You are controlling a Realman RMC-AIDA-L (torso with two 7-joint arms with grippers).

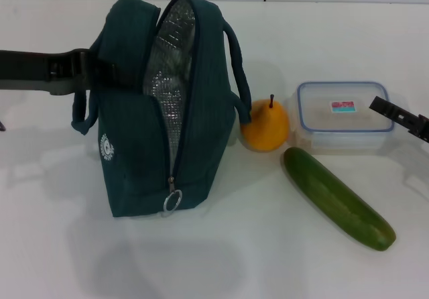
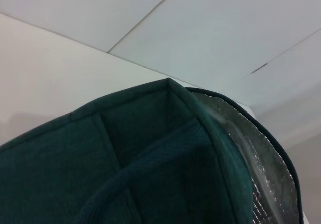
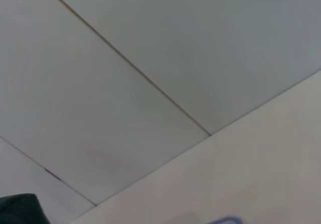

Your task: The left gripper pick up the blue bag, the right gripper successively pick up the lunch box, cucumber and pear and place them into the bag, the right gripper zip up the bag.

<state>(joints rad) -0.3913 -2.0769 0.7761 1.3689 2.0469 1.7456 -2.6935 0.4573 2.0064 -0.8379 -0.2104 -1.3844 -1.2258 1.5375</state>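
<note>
The blue bag (image 1: 167,125) stands upright left of centre, its zipper open and the silver lining (image 1: 171,57) showing. My left gripper (image 1: 86,71) reaches in from the left and is shut on the bag's upper side by a handle; the lower part of the left wrist view is filled with bag (image 2: 150,158) fabric. Right of the bag sits the orange-yellow pear (image 1: 265,126). Right of the pear is the clear lunch box (image 1: 345,114), and the cucumber (image 1: 338,198) lies in front of both. At the lunch box's right end my right gripper (image 1: 397,119) is open and holds nothing.
Everything rests on a white table (image 1: 268,259) with a tiled wall behind. The zipper's ring pull (image 1: 172,202) hangs at the bag's near end. A loose handle loop (image 1: 82,121) droops on the bag's left side. The right wrist view shows mainly wall and table.
</note>
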